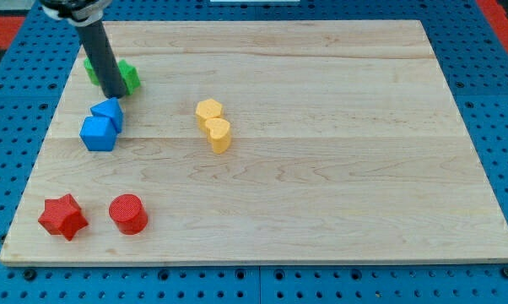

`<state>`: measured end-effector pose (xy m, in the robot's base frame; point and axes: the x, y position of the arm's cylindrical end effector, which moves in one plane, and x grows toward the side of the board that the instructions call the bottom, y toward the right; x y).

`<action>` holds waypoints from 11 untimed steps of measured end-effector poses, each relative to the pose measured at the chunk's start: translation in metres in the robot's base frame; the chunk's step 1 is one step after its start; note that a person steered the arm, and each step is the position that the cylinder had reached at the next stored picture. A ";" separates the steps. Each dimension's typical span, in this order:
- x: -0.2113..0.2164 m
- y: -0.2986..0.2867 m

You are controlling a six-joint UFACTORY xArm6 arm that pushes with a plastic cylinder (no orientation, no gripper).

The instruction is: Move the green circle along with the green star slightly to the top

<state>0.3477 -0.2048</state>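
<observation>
Two green blocks sit touching at the view's upper left, partly hidden by the rod. The one on the rod's right (129, 78) looks like the green star. The one on its left (91, 69) shows only an edge, so I cannot tell its shape. My tip (116, 95) rests on the board at the lower edge of the green blocks, just above the blue blocks.
A blue triangular block (109, 111) and a blue cube (97, 133) touch just below my tip. A yellow hexagon (208, 111) and a yellow rounded block (219, 134) sit near the middle. A red star (62, 216) and red cylinder (128, 213) lie at lower left.
</observation>
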 end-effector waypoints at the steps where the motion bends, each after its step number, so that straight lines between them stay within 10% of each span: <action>1: -0.031 0.000; 4: 0.026 -0.037; 9: -0.072 -0.035; 11: -0.004 -0.085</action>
